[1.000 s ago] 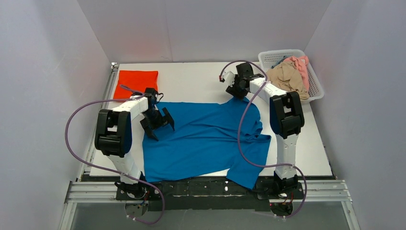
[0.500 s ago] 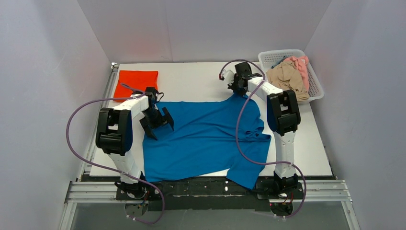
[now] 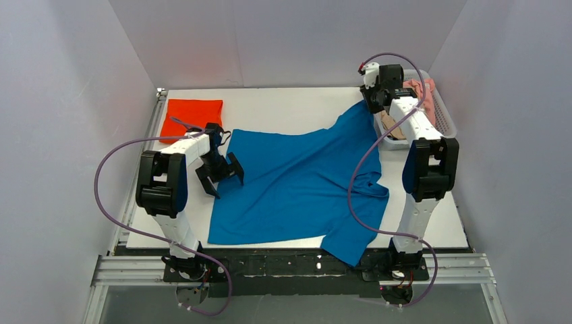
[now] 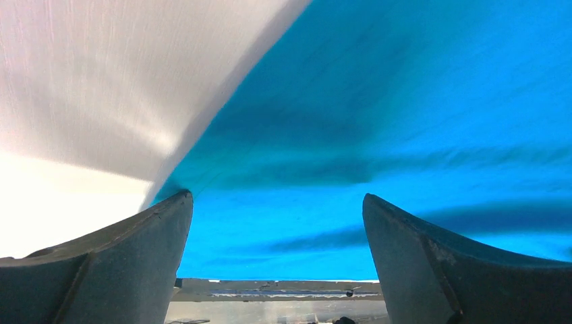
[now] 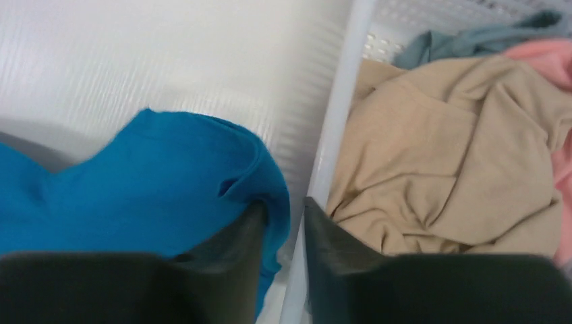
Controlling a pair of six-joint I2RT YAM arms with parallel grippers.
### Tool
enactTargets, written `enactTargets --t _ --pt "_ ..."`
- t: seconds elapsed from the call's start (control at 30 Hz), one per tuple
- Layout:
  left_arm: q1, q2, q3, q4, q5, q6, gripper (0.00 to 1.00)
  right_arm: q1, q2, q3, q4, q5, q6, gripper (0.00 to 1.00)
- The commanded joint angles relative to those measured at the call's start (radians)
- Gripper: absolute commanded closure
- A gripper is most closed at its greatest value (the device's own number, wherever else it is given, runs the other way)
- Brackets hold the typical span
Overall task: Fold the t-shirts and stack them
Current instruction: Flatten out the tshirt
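A bright blue t-shirt (image 3: pixel 303 182) lies spread across the table, its far right corner lifted toward the basket. My right gripper (image 3: pixel 373 101) is shut on that corner. In the right wrist view the blue cloth (image 5: pixel 135 196) bunches between the right gripper's (image 5: pixel 283 206) nearly closed jaws. My left gripper (image 3: pixel 220 177) hangs open at the shirt's left edge. In the left wrist view the left gripper (image 4: pixel 278 202) holds nothing, with blue cloth (image 4: pixel 405 135) below it. A folded orange-red t-shirt (image 3: pixel 191 116) sits at the far left. Beige (image 5: pixel 459 155) and pink (image 5: pixel 546 57) t-shirts lie in the basket.
The white mesh basket (image 3: pixel 442 115) stands at the far right corner, its rim (image 5: pixel 340 115) right beside my right fingers. White walls enclose the table on three sides. The blue shirt's near right corner hangs over the table's front edge.
My right gripper shut on the blue shirt's far corner and carried it up and right to the basket. The shirt slid right. The left arm stayed put.
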Motion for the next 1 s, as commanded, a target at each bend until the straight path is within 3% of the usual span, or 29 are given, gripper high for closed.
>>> enactTargets --t 0.0,0.13,0.17,0.33,0.53,0.73,0.97 --pt "0.007 0.013 0.018 -0.136 -0.017 0.002 0.02 0.007 0.029 0.073 -0.074 0.125 0.080 0.53" --pt "0.007 0.003 0.024 -0.142 -0.015 0.001 0.02 0.013 0.020 0.101 -0.090 0.115 0.097 0.23" --pt "0.007 0.002 0.029 -0.145 -0.013 -0.002 0.02 0.017 0.011 0.101 -0.089 0.108 0.098 0.21" --pt "0.006 -0.038 0.070 -0.148 0.002 -0.011 0.02 0.046 -0.043 0.082 -0.099 0.122 0.166 0.19" --pt "-0.013 -0.028 0.189 -0.091 0.066 -0.047 0.02 0.086 -0.168 -0.122 -0.108 -0.003 0.467 0.19" --pt "-0.081 0.154 0.377 -0.069 0.131 -0.052 0.02 0.133 -0.274 -0.415 -0.049 -0.059 0.658 0.19" --pt "-0.147 0.411 0.582 -0.022 0.121 -0.051 0.02 0.133 -0.305 -0.532 -0.041 -0.084 0.672 0.20"
